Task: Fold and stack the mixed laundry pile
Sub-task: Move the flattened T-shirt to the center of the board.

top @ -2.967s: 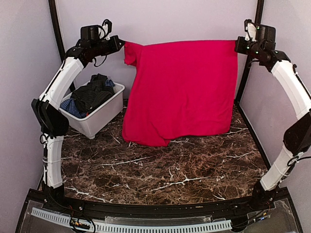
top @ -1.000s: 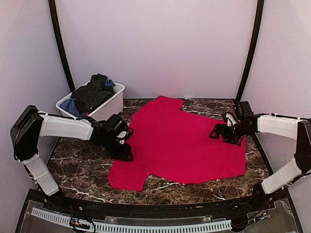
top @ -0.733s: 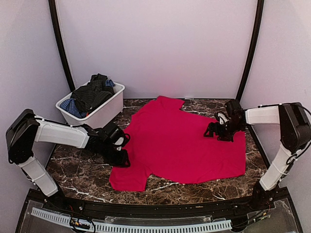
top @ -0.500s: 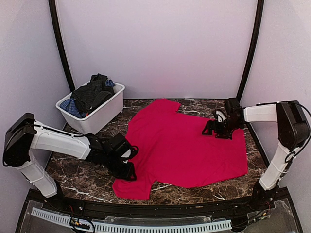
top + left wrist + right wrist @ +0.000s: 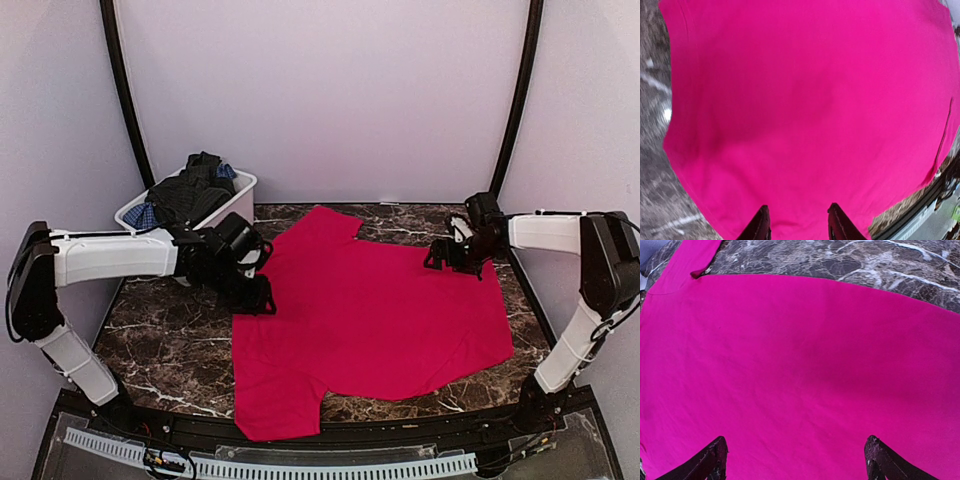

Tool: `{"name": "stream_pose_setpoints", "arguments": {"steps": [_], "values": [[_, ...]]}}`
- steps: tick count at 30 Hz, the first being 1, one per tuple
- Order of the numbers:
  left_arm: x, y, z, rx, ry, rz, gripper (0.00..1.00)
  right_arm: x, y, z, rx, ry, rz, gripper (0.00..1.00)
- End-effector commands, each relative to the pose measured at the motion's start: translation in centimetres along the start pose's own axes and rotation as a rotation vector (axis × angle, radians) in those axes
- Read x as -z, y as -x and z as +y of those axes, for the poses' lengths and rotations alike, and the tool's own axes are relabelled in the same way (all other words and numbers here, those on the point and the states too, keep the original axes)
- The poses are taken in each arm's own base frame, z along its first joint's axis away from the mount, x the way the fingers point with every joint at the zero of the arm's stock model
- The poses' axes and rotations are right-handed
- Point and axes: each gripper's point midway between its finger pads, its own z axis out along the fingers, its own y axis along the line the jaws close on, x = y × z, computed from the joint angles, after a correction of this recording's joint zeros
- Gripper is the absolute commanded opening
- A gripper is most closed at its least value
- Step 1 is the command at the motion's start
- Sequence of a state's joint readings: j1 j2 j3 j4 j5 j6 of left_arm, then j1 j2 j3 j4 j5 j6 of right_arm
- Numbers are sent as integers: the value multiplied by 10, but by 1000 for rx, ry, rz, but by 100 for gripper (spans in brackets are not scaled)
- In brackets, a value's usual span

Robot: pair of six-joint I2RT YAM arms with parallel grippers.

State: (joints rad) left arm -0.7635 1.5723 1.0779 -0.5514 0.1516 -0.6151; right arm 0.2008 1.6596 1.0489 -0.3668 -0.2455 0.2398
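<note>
The bright red cloth (image 5: pixel 380 310) lies spread flat on the marble table (image 5: pixel 170 350), one sleeve toward the back and one at the near left corner. My left gripper (image 5: pixel 258 298) moves low above the cloth's left edge; in the left wrist view its fingers (image 5: pixel 761 222) stand apart over the red cloth (image 5: pixel 805 100), holding nothing. My right gripper (image 5: pixel 446 262) hovers at the cloth's far right edge, wide open above the red cloth (image 5: pixel 790 355). The rest of the mixed laundry pile (image 5: pixel 190 192), dark striped and blue checked pieces, sits in the bin.
A white plastic bin (image 5: pixel 228 212) stands at the back left, just behind my left forearm. Black frame posts rise at the back corners (image 5: pixel 515 100). Bare marble shows along the left side and the near right corner.
The cloth, held up in the air three seconds ago, now lies flat and reaches nearer the front. My left gripper swept forward, then returned to the left edge. The right gripper came down and forward.
</note>
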Motion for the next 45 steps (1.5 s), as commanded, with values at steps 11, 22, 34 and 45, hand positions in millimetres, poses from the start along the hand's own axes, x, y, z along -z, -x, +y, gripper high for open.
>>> {"name": "stream_pose_setpoints", "arguments": {"steps": [11,22,34,45], "values": [[-48,195,29,-33,80,-281,33,-44,32,-42,-2,-153,21,89],[-97,248,64,-37,188,-236,30,-67,45,-46,25,-165,62,85],[-92,202,143,-7,397,-71,24,-56,44,-20,71,-140,70,95],[-31,227,109,-62,241,-197,37,22,63,18,120,-29,-51,94]]}}
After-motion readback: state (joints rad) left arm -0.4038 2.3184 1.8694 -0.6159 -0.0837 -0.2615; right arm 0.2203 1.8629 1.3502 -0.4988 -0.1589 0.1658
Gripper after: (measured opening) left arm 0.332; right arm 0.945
